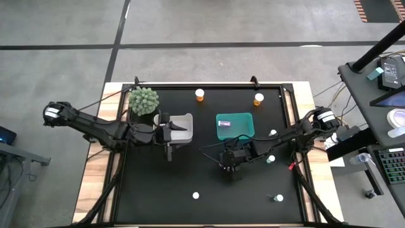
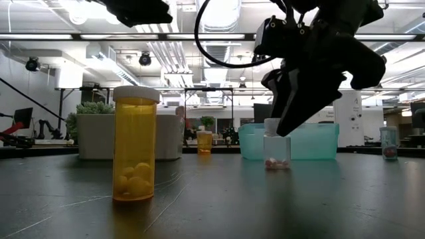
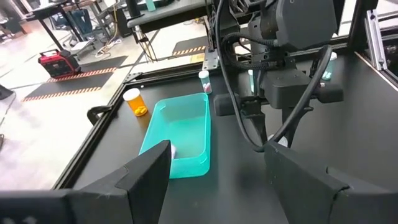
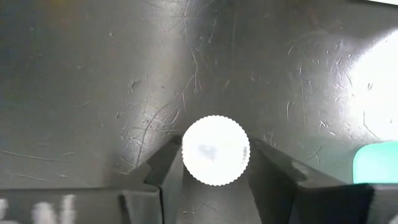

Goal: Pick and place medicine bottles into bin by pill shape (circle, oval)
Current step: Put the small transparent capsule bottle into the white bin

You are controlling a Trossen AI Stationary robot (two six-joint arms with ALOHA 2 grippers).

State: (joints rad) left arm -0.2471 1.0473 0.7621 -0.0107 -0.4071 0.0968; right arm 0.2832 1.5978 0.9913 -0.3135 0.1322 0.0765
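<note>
My right gripper (image 1: 231, 163) points down at mid table, its fingers on either side of the white cap (image 4: 216, 150) of a slim clear bottle (image 2: 277, 151) that stands on its base on the black table. My left gripper (image 3: 227, 177) is open and empty beside the white bin (image 1: 187, 117). The teal bin (image 1: 235, 134) stands just beyond the right gripper, with a bottle (image 3: 173, 150) lying in it. Amber bottles stand at the far edge (image 1: 200, 95) (image 1: 258, 99). White-capped bottles stand at the right (image 1: 273, 133) (image 1: 271, 159) and near the front (image 1: 195, 196) (image 1: 278, 198). My right gripper has the clear bottle's white cap (image 4: 186, 155) between its two fingers (image 4: 268, 163), which come from above and point down. The fingertips lie right against the cap's rim on opposite sides. The bottle stands upright with its base (image 2: 277, 164) on the table.
A spiky green plant (image 1: 143, 100) stands at the far left beside the white bin. A large amber bottle (image 2: 135, 143) stands close to the low camera. Black frame rails (image 1: 209, 85) run round the table. Free room lies at the front left.
</note>
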